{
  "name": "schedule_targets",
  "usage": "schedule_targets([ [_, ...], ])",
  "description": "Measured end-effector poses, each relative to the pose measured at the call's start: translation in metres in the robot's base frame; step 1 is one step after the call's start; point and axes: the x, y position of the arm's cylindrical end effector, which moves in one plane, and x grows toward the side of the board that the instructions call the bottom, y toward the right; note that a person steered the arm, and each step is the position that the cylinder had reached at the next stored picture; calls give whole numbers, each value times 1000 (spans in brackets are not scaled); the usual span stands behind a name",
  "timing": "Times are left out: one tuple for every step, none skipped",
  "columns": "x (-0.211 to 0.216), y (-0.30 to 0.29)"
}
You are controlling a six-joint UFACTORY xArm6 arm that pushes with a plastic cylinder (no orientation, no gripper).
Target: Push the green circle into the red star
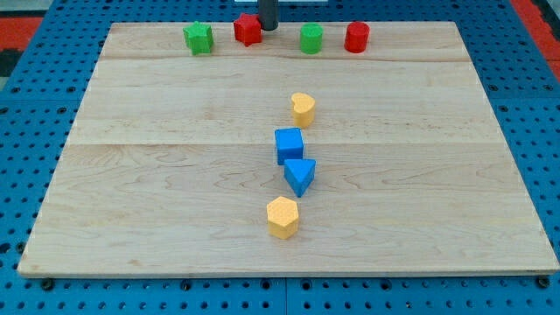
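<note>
The green circle (311,38) sits near the top edge of the wooden board, right of centre. The red star (248,30) lies to its left, also at the top edge, with a gap between them. My tip (268,28) comes down from the view's top and stands just right of the red star, touching it or nearly so. The tip is between the star and the green circle, closer to the star.
A green star-like block (199,38) lies at the top left and a red circle (356,38) right of the green circle. Down the board's middle lie a yellow heart (303,108), a blue cube (289,144), a blue triangle (299,175) and a yellow hexagon (283,217).
</note>
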Motion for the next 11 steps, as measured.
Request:
schedule_targets([
  [-1, 12],
  [0, 45],
  [0, 80],
  [2, 93],
  [25, 68],
  [32, 17],
  [32, 1],
  [32, 30],
  [48, 77],
  [97, 51],
  [71, -10],
])
